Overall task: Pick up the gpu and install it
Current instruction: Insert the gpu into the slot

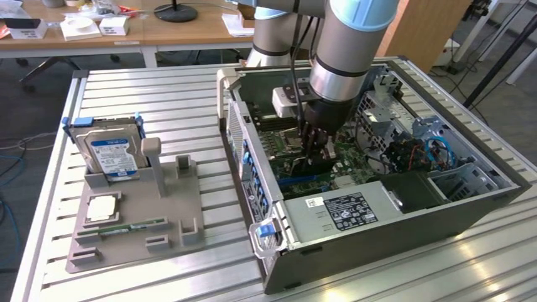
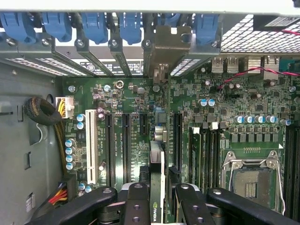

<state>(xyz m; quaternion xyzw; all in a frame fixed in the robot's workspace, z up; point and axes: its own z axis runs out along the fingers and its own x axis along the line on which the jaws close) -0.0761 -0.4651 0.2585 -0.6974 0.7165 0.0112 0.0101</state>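
The black fingers [image 2: 137, 200] lay nearest the wrist camera, closed on the gpu [image 2: 158, 159]. 1 finger pressed on each face of the card, and its green logo showed between them. The card ran edge-on straight away from the fingers, which held it near the middle of its length. Its metal bracket stood at the rear wall of the computer case [image 1: 470, 189], among the row of blue clips [image 2: 96, 26].

The gpu stood upright over the motherboard [image 2: 225, 103], with a long black slot [image 2: 126, 145] close on one side and another [image 2: 177, 136] close on the other. The card hid its own socket, so it could not be told whether the connector edge had entered.

Risks, as judged:
1. A slight offset would put the connector edge beside its socket, and downward force would then load the board itself.
2. The bracket might catch on the rear frame. This would tilt the card and seat 1 end only.
3. With the grip near the middle, a push could pivot the card between the fingers.
4. Small capacitors [image 2: 206, 102] stood near the card's line and could be struck.
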